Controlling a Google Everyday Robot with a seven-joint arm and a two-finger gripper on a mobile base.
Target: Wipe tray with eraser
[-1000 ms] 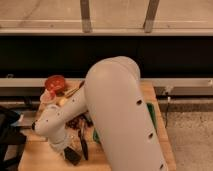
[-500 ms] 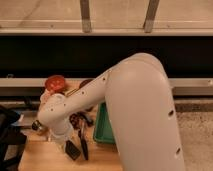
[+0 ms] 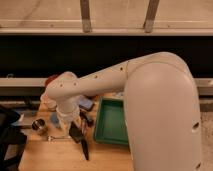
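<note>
One wooden table (image 3: 47, 159) carries everything in the camera view, and behind it runs a dark wall with a pale ledge. At the far left edge a black bulky object (image 3: 7, 136) stands partly over the table; I cannot tell what it is. Next to it, on the wood, sits a small round metal cup (image 3: 38, 125), and just in front of the cup lies a thin silver utensil (image 3: 56, 137).

Further back, a red rounded thing (image 3: 50, 80) shows from behind the wrist of the arm. The gripper (image 3: 71, 126) hangs down from this wrist, well above the table, between the metal cup and the tray. Its fingers are closed together. The eraser (image 3: 76, 133), a small dark block, sits tilted right at the tip of the gripper and touches it. Whether the fingers really pinch it, I cannot tell. The eraser is over the wood, near the left rim of the tray but outside it.

A blue-grey sponge block (image 3: 86, 103) lies behind the eraser, close to the arm. A knife (image 3: 85, 149) with a black handle lies in front of the eraser and points to the near edge of the table.

The tray (image 3: 113, 122), green and shallow, lies to the right of these things, and its right part is hidden. The white arm (image 3: 160, 115) covers it there, very large in the foreground, with some small dark dots on its shell.
</note>
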